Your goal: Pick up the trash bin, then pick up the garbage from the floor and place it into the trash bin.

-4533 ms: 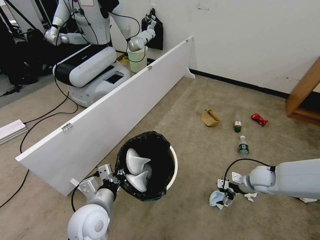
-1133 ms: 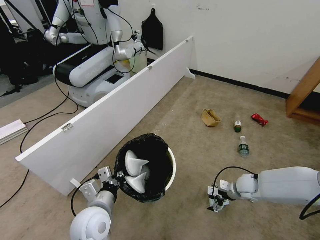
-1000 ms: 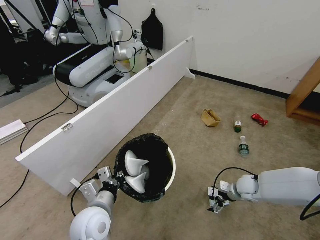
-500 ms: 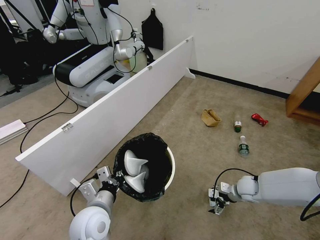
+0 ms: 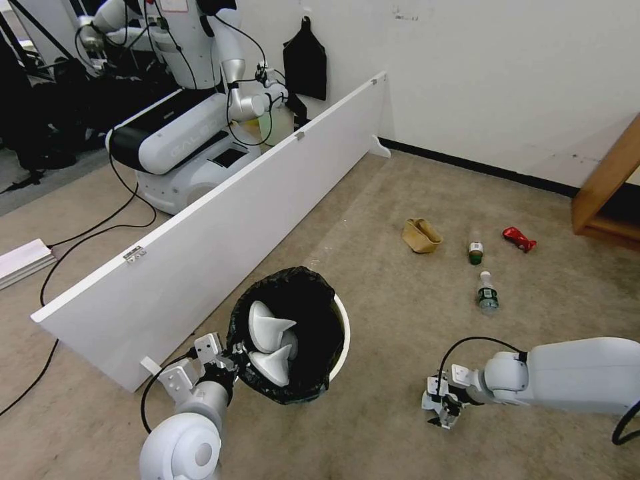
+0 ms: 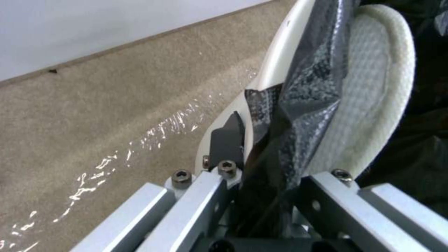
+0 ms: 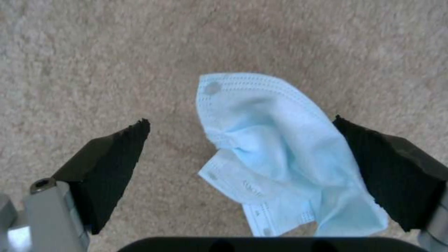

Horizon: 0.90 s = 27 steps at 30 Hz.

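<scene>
On the carpet: right end effector point(image 7: 240, 154), pads spread wide, straddling one blue mask point(image 7: 275, 154), hidden beneath it in the head view. Left end effector point(image 5: 227, 357) clamped on trash bin point(image 5: 341, 333) rim; two slippers point(image 5: 267, 327) inside. Beyond: two bottles point(image 5: 487, 293), one paper bag point(image 5: 420, 235), one red wrapper point(image 5: 519, 239).

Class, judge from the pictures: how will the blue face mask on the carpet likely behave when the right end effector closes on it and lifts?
The blue face mask is thin, creased fabric, so it will probably fold and dangle limply. It looks very light. Lying flat on the carpet between the open fingers of the right end effector, it may bunch up rather than slip or roll.
</scene>
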Tool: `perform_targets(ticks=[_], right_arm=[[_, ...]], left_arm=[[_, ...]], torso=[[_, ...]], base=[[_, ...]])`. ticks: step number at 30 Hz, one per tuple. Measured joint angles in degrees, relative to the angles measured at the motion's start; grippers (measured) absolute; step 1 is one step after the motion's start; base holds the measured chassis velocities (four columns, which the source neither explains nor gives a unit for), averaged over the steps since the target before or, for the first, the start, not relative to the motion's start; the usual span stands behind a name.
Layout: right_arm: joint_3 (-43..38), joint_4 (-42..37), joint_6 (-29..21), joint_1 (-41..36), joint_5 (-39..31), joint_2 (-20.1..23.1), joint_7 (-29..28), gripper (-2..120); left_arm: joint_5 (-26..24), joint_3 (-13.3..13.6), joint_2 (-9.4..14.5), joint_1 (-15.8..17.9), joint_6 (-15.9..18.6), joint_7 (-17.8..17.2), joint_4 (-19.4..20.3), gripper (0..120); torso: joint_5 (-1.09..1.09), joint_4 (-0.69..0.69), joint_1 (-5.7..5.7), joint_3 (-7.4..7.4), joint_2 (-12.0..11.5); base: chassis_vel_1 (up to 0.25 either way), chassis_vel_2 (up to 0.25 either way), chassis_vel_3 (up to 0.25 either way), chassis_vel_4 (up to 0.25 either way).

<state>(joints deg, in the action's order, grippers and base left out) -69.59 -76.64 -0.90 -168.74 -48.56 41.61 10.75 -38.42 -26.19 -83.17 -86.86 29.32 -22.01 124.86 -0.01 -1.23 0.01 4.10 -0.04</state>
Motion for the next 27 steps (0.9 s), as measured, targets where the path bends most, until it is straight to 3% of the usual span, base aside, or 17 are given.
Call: perform_targets(ticks=[15, 17, 22, 27], right_arm=[[0.1, 0.3, 0.4, 0.0, 0.2, 0.4, -0.1, 98], [0.1, 0.3, 0.5, 0.0, 0.1, 0.5, -0.1, 83], [0.2, 0.2, 0.7, 0.0, 0.1, 0.3, -0.1, 70], [0.4, 0.2, 0.9, 0.0, -0.1, 0.2, -0.2, 48]], left_arm=[[0.0, -0.1, 0.1, -0.1, -0.2, 0.0, 0.1, 2], [0.0, -0.1, 0.2, -0.1, -0.2, 0.0, 0.1, 2], [0.0, 0.0, 0.2, 0.0, -0.3, 0.0, 0.0, 2], [-0.1, 0.0, 0.5, 0.1, -0.3, 0.0, -0.1, 2]], torso=[[0.0, 0.0, 0.0, 0.0, 0.0], [0.0, 0.0, 0.0, 0.0, 0.0], [0.0, 0.0, 0.0, 0.0, 0.0], [0.0, 0.0, 0.0, 0.0, 0.0]], base=[[0.0, 0.0, 0.0, 0.0], [0.0, 0.0, 0.0, 0.0], [0.0, 0.0, 0.0, 0.0], [0.0, 0.0, 0.0, 0.0]])
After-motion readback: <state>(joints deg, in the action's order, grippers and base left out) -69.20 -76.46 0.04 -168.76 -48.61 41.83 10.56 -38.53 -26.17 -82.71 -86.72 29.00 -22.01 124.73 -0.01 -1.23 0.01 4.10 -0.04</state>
